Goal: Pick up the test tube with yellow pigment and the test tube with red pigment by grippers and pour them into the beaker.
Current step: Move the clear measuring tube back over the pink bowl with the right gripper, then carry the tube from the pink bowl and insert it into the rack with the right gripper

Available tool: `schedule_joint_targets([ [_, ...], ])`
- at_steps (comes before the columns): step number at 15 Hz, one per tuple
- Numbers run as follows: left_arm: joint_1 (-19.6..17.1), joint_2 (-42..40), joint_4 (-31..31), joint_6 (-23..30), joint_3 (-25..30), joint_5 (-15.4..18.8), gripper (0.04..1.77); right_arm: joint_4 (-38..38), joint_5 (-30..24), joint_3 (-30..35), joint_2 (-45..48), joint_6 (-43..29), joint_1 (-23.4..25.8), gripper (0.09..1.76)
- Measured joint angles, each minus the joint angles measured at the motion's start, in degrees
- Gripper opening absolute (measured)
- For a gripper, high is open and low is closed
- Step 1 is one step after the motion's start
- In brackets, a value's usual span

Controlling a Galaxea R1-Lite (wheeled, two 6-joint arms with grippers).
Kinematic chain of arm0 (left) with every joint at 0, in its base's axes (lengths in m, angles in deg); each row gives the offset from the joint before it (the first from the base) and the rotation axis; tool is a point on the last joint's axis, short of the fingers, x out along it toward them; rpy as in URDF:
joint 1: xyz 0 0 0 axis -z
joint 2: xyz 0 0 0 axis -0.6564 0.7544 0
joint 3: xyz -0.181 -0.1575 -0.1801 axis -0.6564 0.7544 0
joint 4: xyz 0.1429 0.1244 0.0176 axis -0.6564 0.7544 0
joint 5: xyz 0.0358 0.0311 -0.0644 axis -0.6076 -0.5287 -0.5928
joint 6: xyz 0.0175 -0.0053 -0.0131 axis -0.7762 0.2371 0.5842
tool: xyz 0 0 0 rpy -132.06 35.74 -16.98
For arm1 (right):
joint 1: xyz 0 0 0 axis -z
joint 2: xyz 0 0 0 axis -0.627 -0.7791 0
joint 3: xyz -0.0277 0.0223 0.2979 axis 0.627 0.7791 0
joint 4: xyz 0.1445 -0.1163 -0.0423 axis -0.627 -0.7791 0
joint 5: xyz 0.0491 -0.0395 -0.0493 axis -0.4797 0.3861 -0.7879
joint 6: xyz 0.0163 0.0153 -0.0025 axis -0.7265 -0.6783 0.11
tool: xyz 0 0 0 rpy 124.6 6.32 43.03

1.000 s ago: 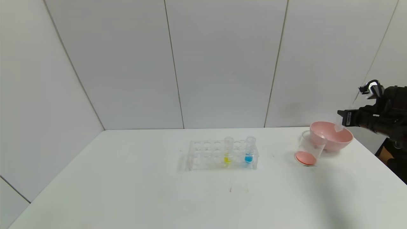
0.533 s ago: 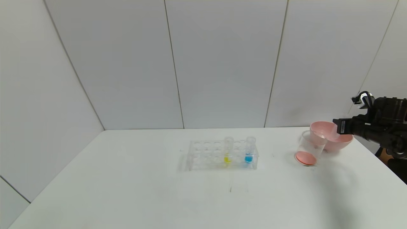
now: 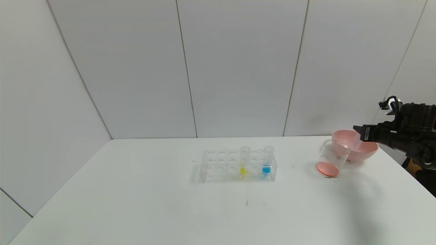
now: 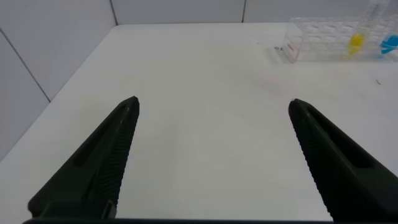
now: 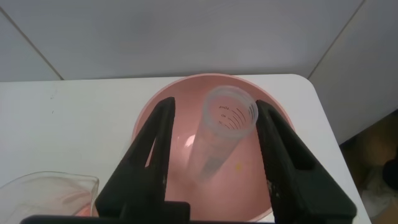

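One emptied test tube (image 5: pixel 221 137) (over pink bowl (image 5: pixel 155 106)) sits between right claw (image 5: pixel 214 168) fingers.

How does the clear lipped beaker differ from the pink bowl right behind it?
The clear beaker is see-through; the pink bowl is opaque. The beaker is narrow and tall; the bowl is wide and shallow. The beaker holds red-orange liquid; the bowl has an empty clear tube reaching into it, under the right gripper. Both stand open-topped on the white table. The left gripper is idle.

A white table (image 3: pixel 143 204) stands against pale grey panelled walls (image 3: pixel 238 68).
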Motion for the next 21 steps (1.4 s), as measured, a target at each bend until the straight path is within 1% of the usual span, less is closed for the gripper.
schedule_joint_targets([
  [2,0.0,0.0,0.0,0.0,0.0,0.0,1.72,0.4,0.0,0.0,0.0,0.0,0.0,1.13],
  [5,0.0,0.0,0.0,0.0,0.0,0.0,1.72,0.6,0.4,0.0,0.3,0.5,-0.5,1.32],
  [7,0.0,0.0,0.0,0.0,0.0,0.0,1.72,0.1,1.0,-0.1,1.1,2.5,-1.2,1.41],
  [8,0.0,0.0,0.0,0.0,0.0,0.0,1.72,-0.5,2.2,0.1,1.8,3.2,-1.6,1.44],
  [10,0.0,0.0,0.0,0.0,0.0,0.0,1.72,-3.3,4.4,0.6,4.0,3.5,-2.8,1.50],
  [13,0.0,0.0,0.0,0.0,0.0,0.0,1.72,-7.8,5.1,2.7,9.6,3.2,-5.2,1.57],
  [15,0.0,0.0,0.0,0.0,0.0,0.0,1.72,-8.7,6.3,5.8,14.7,3.0,-8.3,1.60],
  [16,0.0,0.0,0.0,0.0,0.0,0.0,1.72,-8.6,8.1,7.8,17.3,2.4,-10.7,1.61],
  [18,0.0,0.0,0.0,0.0,0.0,0.0,1.72,-8.9,13.2,11.2,22.2,-0.4,-16.0,1.63],
  [21,0.0,0.0,0.0,0.0,0.0,0.0,1.72,-9.4,23.7,16.5,28.6,-3.1,-25.1,1.66],
])
